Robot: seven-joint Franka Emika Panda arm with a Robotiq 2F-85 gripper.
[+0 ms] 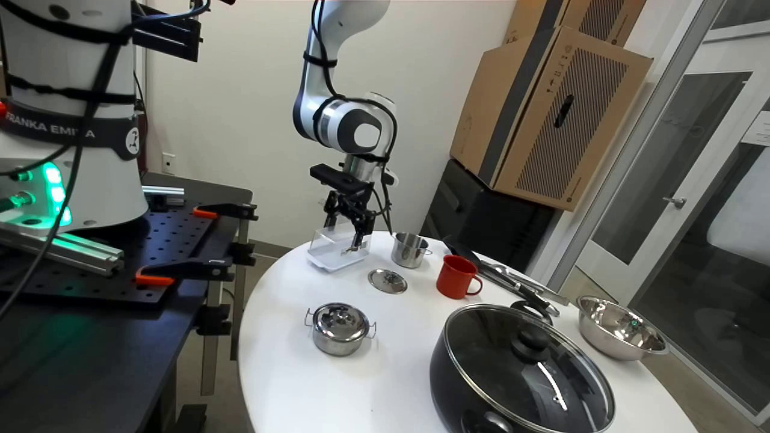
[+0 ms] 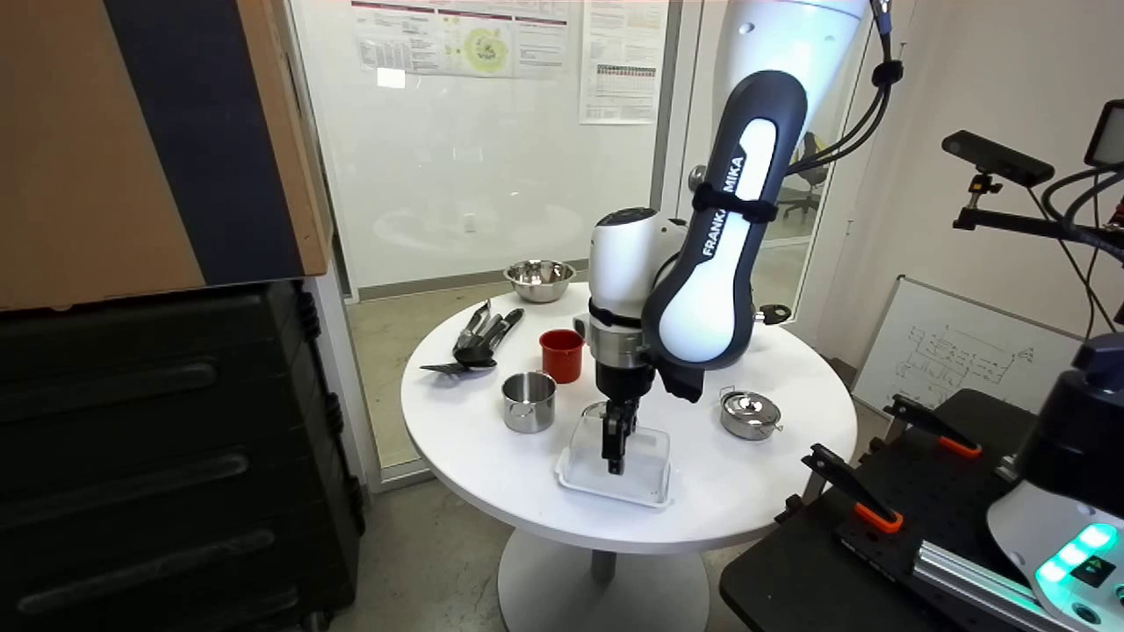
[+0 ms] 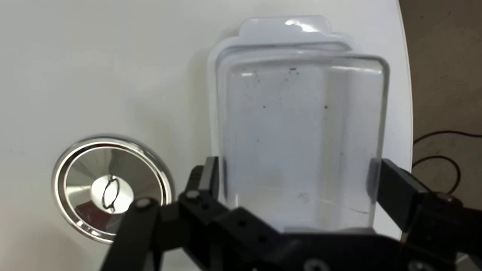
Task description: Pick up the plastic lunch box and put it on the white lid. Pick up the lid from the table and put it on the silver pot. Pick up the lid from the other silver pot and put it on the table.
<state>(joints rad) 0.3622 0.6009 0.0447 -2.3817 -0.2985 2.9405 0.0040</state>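
- Wrist view: clear rectangular plastic lunch box (image 3: 297, 124), seven-o'clock corner hidden behind the black end effector (image 3: 297, 175); whether that presses on the walls cannot be told.
- There too: flat white plastic lid (image 3: 282, 32), six-o'clock end out of sight.
- There too: round silver steel lid (image 3: 112, 190), rim covered at four o'clock.
- In an exterior view: round black glass-lidded pot (image 1: 511, 385), cut off at six o'clock.
- In both exterior views: white jointed arm (image 2: 698, 298), cut off at twelve o'clock.

In an exterior view, the dark band (image 1: 36, 119) on the robot's base (image 1: 105, 186) at left says FRANKA EMI, then A past a wire (image 1: 75, 159). The arm (image 2: 702, 303) says FRANKA and MIKA, split by a strap (image 2: 736, 204).
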